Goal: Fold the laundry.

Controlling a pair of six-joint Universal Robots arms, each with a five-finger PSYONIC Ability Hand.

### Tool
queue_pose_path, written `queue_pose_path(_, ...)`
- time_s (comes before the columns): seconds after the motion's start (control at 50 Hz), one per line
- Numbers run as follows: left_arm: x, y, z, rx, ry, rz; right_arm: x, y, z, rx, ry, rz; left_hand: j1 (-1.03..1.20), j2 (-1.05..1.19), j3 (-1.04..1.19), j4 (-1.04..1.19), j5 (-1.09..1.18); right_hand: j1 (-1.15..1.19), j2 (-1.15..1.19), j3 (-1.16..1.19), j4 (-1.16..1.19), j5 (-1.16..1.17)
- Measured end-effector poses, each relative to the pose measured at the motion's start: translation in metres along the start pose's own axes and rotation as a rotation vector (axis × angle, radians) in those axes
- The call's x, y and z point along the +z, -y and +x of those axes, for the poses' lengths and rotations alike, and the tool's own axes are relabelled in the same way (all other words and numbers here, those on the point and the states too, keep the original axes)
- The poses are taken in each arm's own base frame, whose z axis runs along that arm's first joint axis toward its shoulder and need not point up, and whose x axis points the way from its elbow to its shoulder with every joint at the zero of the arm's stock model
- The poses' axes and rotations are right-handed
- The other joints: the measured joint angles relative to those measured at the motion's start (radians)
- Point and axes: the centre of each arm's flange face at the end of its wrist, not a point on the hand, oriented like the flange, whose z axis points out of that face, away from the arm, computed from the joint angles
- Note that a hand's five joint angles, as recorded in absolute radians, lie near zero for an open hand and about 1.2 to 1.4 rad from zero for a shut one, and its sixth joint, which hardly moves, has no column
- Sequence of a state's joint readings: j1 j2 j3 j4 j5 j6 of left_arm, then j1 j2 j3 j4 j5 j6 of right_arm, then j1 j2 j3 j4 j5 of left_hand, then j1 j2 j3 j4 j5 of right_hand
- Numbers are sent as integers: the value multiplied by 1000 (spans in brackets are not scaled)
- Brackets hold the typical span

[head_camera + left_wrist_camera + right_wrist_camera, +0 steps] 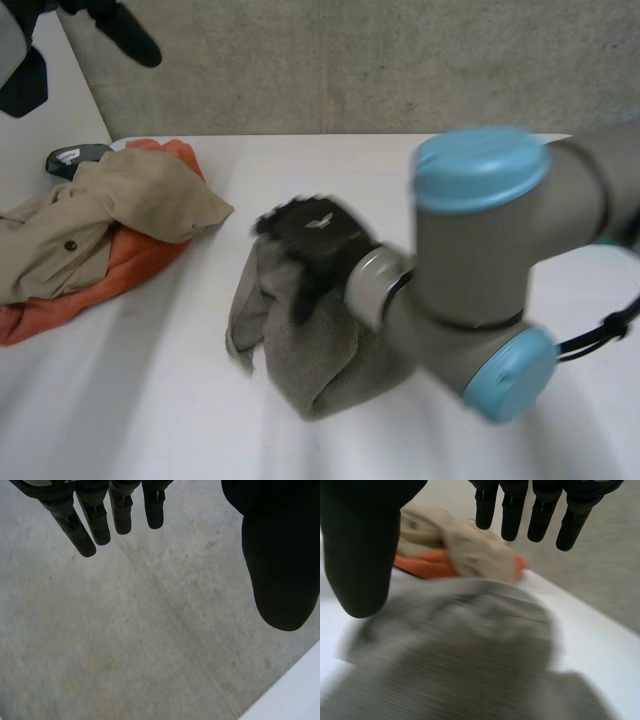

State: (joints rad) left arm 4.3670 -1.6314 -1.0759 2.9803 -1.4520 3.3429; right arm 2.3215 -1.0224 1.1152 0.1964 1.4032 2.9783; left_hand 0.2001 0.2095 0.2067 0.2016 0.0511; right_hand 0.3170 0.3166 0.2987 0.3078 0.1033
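The towel (310, 370) was a dull grey-green, and the right wrist view showed fine, close lines across its weave. The shirt (120, 200) was plain beige with one dark button (71, 245). The garment (110, 280) under it was bright orange. The counter (450, 170) was white and the wall (350, 60) mottled grey. The left hand (95, 520) and right hand (315, 235) were black. The right arm (470, 260) was grey with light-blue caps (480, 168).

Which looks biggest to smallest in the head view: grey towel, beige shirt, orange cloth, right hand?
1. beige shirt and grey towel, about alike
2. orange cloth, partly under the shirt
3. right hand
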Motion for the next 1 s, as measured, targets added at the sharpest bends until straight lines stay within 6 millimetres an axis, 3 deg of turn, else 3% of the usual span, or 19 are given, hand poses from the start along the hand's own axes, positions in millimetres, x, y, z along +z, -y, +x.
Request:
queue_pose_path(0.08, 1, -19, -13, -33, 12, -66, 0, 1, 51, -100, -138, -7, 0, 0, 0, 0, 0, 0, -3, 0, -1, -1)
queue_pose_path(0.1, 1, -22, -14, -36, 12, -74, -1, 1, 56, -109, -153, -10, 0, 0, 0, 0, 0, 0, -3, 0, -1, -1)
queue_pose_path(0.16, -2, -47, -18, -60, -1, -159, -3, -5, 101, -182, -277, -43, 0, 0, 0, 0, 0, 0, -3, 0, -1, -1)
queue_pose_path(0.18, -2, -47, -18, -60, -1, -159, -3, -5, 101, -182, -277, -43, 0, 0, 0, 0, 0, 0, -3, 0, -1, -1)
queue_pose_path(0.22, -11, -73, -11, -67, -50, -249, -6, -14, 130, -233, -350, -85, 2, 0, 0, 1, 0, 0, -3, 0, -1, -1)
queue_pose_path(0.36, -44, -127, 23, 14, -243, -447, -18, -45, 169, -393, -394, -241, 138, 117, 122, 132, 107, 0, -3, 0, -1, -1)
queue_pose_path(0.54, -87, -176, 65, 169, -457, -618, -20, -79, 181, -574, -232, -311, 65, 57, 52, 57, 26, 0, -3, 0, -1, -1)
queue_pose_path(0.8, -79, -214, 78, 283, -505, -631, 3, -109, 186, -585, -90, -329, 7, -2, 2, 1, 1, 9, 5, 24, 13, 50)
queue_pose_path(0.86, -76, -221, 81, 300, -515, -619, 7, -114, 187, -578, -85, -335, 7, -2, 2, 1, 1, 138, 132, 157, 143, 174)
queue_pose_path(0.96, -70, -237, 91, 358, -546, -577, 11, -118, 188, -566, -88, -332, 7, -2, 2, 1, 1, 687, 693, 702, 694, 707)
queue_pose_path(1.0, -69, -240, 93, 372, -551, -567, 11, -118, 188, -565, -90, -328, 7, -2, 2, 1, 1, 762, 771, 779, 772, 799)
